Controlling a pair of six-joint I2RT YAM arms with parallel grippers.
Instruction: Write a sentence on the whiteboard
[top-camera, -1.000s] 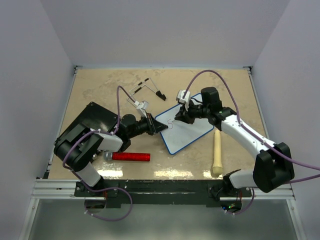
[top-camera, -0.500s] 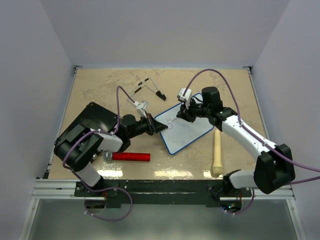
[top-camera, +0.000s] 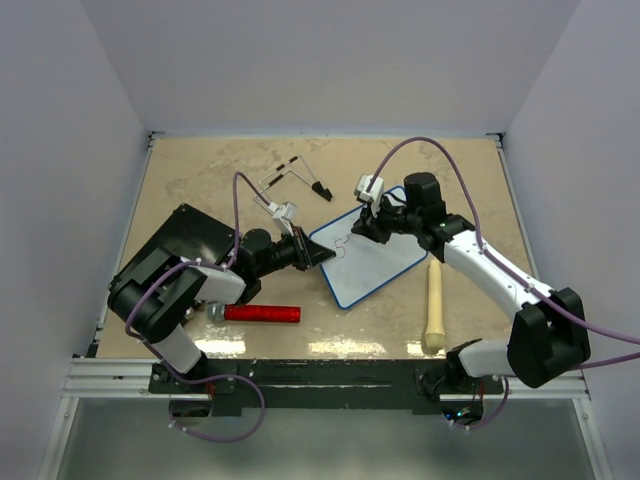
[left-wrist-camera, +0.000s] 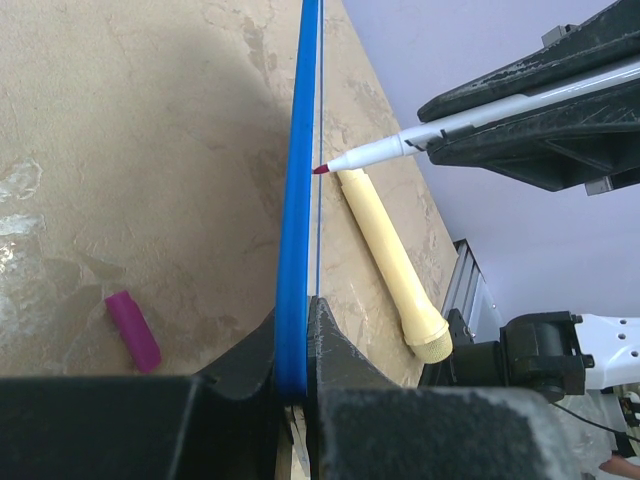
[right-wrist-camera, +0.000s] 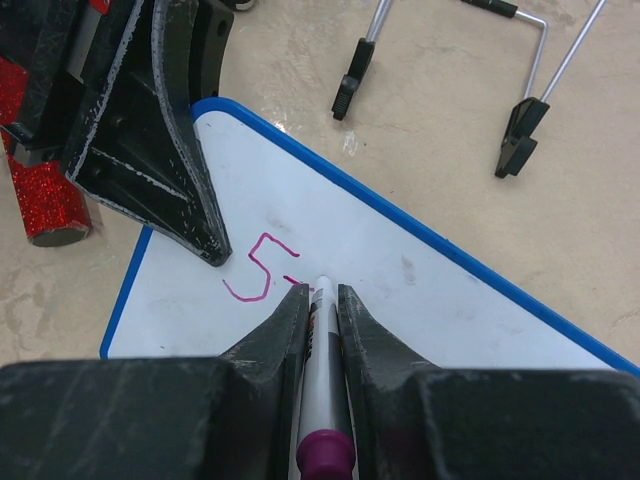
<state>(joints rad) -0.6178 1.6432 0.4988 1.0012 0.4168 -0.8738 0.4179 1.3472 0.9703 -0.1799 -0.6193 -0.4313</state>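
Right wrist view: right fingers (right-wrist-camera: 280, 335) are clamped on a marker (right-wrist-camera: 321, 335), tip at the whiteboard (right-wrist-camera: 420, 300) just right of one purple letter (right-wrist-camera: 258, 268) (looks like a 5, honestly). Left fingers (right-wrist-camera: 170, 170) pinch the board's blue-rimmed corner; it is held up off the bench (right-wrist-camera: 430, 110) between both arms.

The whiteboard (right-wrist-camera: 450, 300) is showing a smooth, glossy white face, its blue rim (left-wrist-camera: 296, 200) looking like sleek plastic. The table (top-camera: 200, 180) is gleaming faintly, a beige, marbled, stone-like top. The left gripper (left-wrist-camera: 296, 318) is wearing scuffed, matt black plastic, its scratches showing pale. The marker (left-wrist-camera: 400, 145) is shining as smooth white plastic. The red stick (top-camera: 262, 313) is sparkling with glitter, the cream handle (left-wrist-camera: 385, 250) is looking matt and wood-like, and the wire stand (right-wrist-camera: 520, 130) is glinting as bare metal.
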